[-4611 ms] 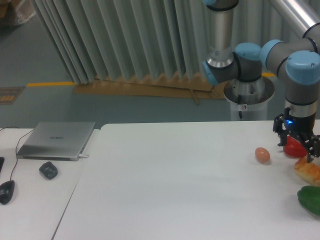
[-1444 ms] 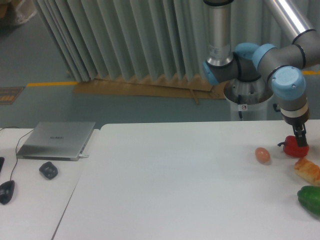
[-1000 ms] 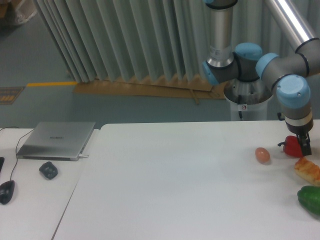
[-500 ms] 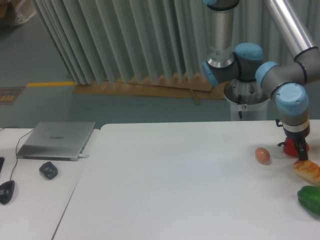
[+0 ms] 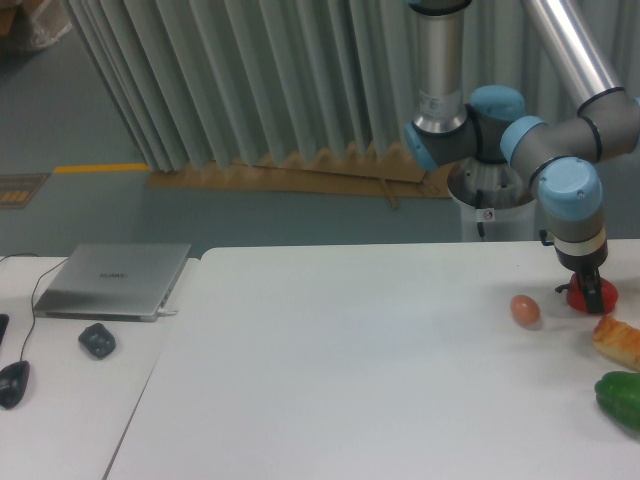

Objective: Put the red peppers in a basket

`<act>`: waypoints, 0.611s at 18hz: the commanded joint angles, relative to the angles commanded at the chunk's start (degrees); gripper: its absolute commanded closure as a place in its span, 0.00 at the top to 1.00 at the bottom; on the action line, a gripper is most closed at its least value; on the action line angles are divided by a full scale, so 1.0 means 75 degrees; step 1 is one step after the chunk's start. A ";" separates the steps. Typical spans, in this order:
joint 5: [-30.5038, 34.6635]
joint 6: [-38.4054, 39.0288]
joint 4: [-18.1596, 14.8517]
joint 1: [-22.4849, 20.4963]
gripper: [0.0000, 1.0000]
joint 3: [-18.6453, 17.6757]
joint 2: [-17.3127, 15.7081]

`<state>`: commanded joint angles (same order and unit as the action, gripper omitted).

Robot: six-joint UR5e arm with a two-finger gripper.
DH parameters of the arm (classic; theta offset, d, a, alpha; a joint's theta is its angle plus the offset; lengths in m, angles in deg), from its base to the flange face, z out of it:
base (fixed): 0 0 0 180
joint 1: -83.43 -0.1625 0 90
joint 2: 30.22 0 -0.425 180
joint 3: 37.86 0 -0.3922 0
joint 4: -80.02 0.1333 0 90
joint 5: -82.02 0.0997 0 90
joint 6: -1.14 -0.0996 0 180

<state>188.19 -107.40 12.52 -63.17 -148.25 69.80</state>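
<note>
The small glossy red pepper (image 5: 604,297) sits on the white table (image 5: 380,390) at the far right. My gripper (image 5: 591,291) points straight down onto it, seen edge-on. One dark finger (image 5: 590,287) crosses the pepper's front and hides its middle. The jaws look shut on the pepper, which is low at table height. No basket is in view.
A brown egg (image 5: 525,310) lies just left of the pepper. An orange pastry (image 5: 620,341) and a larger green pepper (image 5: 622,398) lie in front of it at the right edge. A laptop (image 5: 115,280) and two mice (image 5: 97,341) sit on the left desk.
The gripper stood open around the pepper, then closed on it. The wrist has since turned and shifted slightly left. The pepper has stayed in nearly the same spot.
</note>
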 joint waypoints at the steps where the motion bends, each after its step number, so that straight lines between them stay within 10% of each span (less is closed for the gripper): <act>1: 0.0000 0.0000 0.0000 -0.0023 1.00 0.0000 0.0000; 7: 0.0011 0.0012 0.0035 -0.0012 1.00 -0.0024 0.0000; 11: 0.0023 0.0304 0.0035 0.0000 0.81 0.0000 0.0047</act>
<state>188.36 -105.12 12.78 -63.17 -148.25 70.15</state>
